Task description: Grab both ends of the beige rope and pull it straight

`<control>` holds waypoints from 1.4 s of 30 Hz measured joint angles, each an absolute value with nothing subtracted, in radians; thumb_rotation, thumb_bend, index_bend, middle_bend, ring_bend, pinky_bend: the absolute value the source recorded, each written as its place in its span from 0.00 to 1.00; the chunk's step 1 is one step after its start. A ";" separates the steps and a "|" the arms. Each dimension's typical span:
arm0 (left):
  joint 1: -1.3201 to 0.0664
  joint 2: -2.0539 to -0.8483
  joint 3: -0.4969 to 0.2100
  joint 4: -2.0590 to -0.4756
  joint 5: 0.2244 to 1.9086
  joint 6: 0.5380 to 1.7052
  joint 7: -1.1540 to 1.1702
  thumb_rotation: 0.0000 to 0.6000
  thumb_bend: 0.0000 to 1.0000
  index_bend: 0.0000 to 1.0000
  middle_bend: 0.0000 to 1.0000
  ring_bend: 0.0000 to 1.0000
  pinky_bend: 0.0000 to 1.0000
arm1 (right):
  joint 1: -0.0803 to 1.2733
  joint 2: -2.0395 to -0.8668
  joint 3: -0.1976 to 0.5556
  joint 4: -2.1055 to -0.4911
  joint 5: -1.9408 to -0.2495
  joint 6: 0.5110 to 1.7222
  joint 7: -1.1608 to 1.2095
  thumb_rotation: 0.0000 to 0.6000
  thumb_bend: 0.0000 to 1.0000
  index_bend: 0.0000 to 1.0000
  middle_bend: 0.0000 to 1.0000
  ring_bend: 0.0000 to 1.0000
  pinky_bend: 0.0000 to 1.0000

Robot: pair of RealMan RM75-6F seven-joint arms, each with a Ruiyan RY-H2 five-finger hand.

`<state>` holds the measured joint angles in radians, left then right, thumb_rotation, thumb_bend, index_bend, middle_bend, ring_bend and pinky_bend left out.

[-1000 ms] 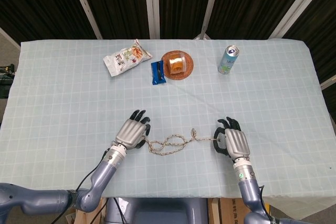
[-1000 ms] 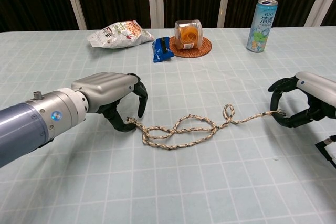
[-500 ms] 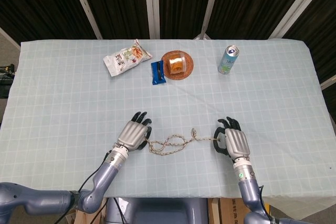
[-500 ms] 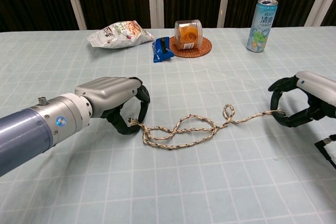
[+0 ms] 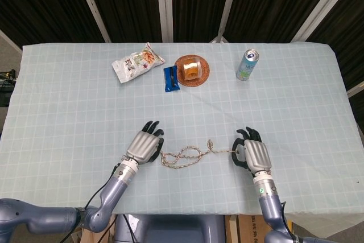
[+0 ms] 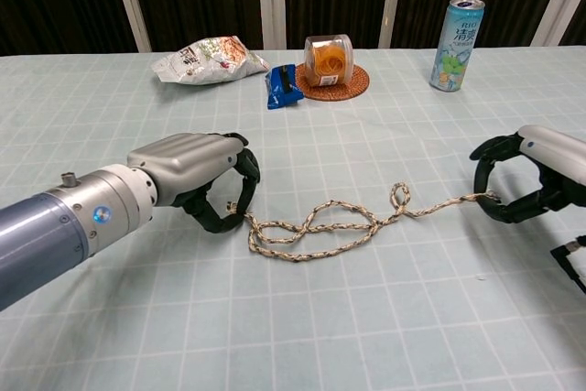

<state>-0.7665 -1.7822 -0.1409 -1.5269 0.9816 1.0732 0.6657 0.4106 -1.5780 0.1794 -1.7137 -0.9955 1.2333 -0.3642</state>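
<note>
**Op:** At the left end of the rope, my left hand [image 6: 197, 171] has curled its fingers down around the tip. A second ago they were spread and hanging over it; now they're wrapped in, and from the chest view the end looks pinched under them.

**Spotter:** And the right?

**Op:** Right hand [image 6: 531, 176] hasn't shifted. Fingers hooked round the other end, the cord running straight into the grip. So I reckon I've got both ends now, which is the first half of the job.

**Spotter:** Rope itself?

**Op:** Beige rope [image 6: 316, 226] lies on the table [image 6: 293, 336] between the two hands, and it's nowhere near straight: a doubled loop in the middle and a small loop toward the right. The left end has drawn in a touch as the fingers closed. Next call is drawing the hands apart, I'd judge.

**Spotter:** Count what's around you.

**Op:** One rope, two hands. Well beyond, at the far side: one snack bag [image 5: 137, 62], one blue packet [image 5: 171, 78], one jar on a round mat [image 5: 192, 70], one can [image 5: 247, 65]. All well apart from the rope.
</note>
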 measured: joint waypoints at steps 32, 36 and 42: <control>-0.626 -1.349 -0.184 -1.729 1.055 1.186 0.469 1.00 0.55 0.65 0.26 0.03 0.00 | 0.360 -1.360 0.234 -1.745 -0.985 1.264 -0.275 1.00 0.48 0.62 0.21 0.00 0.00; -0.584 -1.285 -0.175 -1.744 1.076 1.207 0.404 1.00 0.55 0.65 0.26 0.03 0.00 | 0.344 -1.329 0.240 -1.741 -0.980 1.267 -0.246 1.00 0.48 0.62 0.21 0.00 0.00; -0.517 -1.221 -0.162 -1.737 1.104 1.239 0.290 1.00 0.55 0.65 0.26 0.03 0.00 | 0.324 -1.301 0.244 -1.730 -0.970 1.269 -0.211 1.00 0.48 0.62 0.21 0.00 0.00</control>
<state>-0.5174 -1.2208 -0.1622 -1.7373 1.1036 1.2393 0.2903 0.3242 -1.3013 0.2437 -1.7300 -0.9695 1.2689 -0.2106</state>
